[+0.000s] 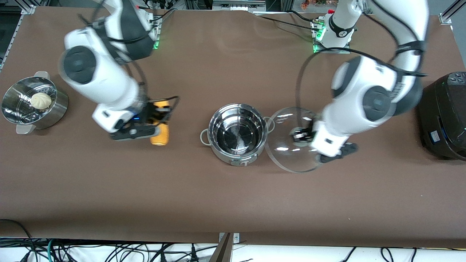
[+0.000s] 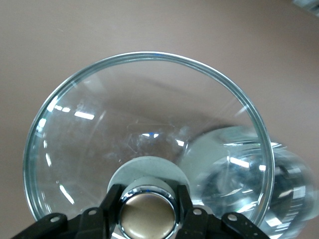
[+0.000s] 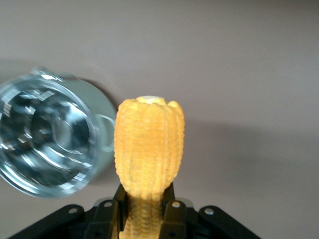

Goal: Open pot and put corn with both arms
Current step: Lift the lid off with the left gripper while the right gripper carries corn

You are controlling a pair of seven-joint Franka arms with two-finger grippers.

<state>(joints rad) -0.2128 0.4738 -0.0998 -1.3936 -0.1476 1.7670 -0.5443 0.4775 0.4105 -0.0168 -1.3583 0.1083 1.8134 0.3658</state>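
The steamer bowl (image 1: 34,103) is sitting at the right arm's end of the table with a white bun (image 1: 40,100) resting in it; only the front view is showing these. Next along, the right gripper (image 1: 160,122) is hanging over bare table between the steamer bowl and the pot, with its fingers closing narrowly on the corn (image 1: 160,125). The right wrist view is showing what the front view is hiding: black fingers (image 3: 172,211) are clamping the cob's lower end, and the corn (image 3: 148,152) is standing out from them, yellow-orange with neat kernel rows and a pale tip.

The pot (image 1: 238,134) is standing open at mid-table, shiny and empty, its front knob facing the front camera. The right wrist view is catching the pot (image 3: 47,139) beside the cob.

Toward the left arm's end, the left gripper (image 1: 301,136) is holding the glass lid (image 1: 291,145) just beside the pot, tilted. The left wrist view is showing the fingers (image 2: 110,209) pinching the brass-coloured knob (image 2: 148,215) from both sides, the clear lid (image 2: 144,134) spreading out from it.

The black cooker (image 1: 444,116) is sitting at the table's edge at the left arm's end.
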